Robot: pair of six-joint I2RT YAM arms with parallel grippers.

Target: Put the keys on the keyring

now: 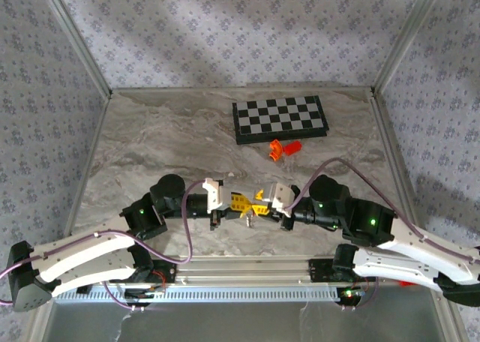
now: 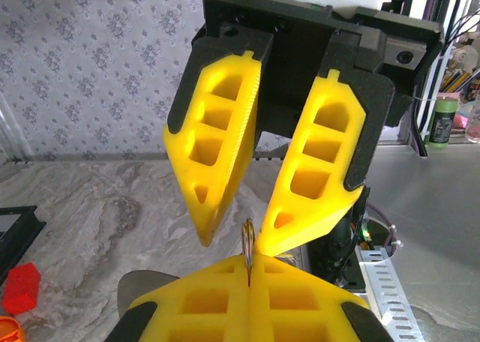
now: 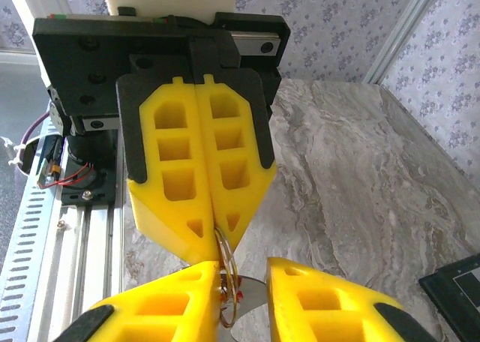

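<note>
The keyring [image 3: 231, 278], a thin pale loop seen edge-on, is pinched in my left gripper [image 3: 218, 241], which is shut on it. In the left wrist view the keyring [image 2: 247, 242] sticks up from that shut gripper [image 2: 248, 273]. My right gripper [image 3: 246, 273] faces it tip to tip and is open, its left finger [image 3: 187, 297] against the loop. A silver key [image 3: 255, 291] with a red speck hangs from the ring between the right fingers. From above, both grippers meet high above mid-table, left [image 1: 238, 202] and right [image 1: 262, 199], with the key [image 1: 247, 219] dangling below.
A black-and-white chessboard [image 1: 279, 118] lies at the back right of the marble table [image 1: 165, 139], with orange and red plastic pieces [image 1: 283, 148] just in front of it. A red piece [image 2: 19, 288] lies on the table at the left of the left wrist view.
</note>
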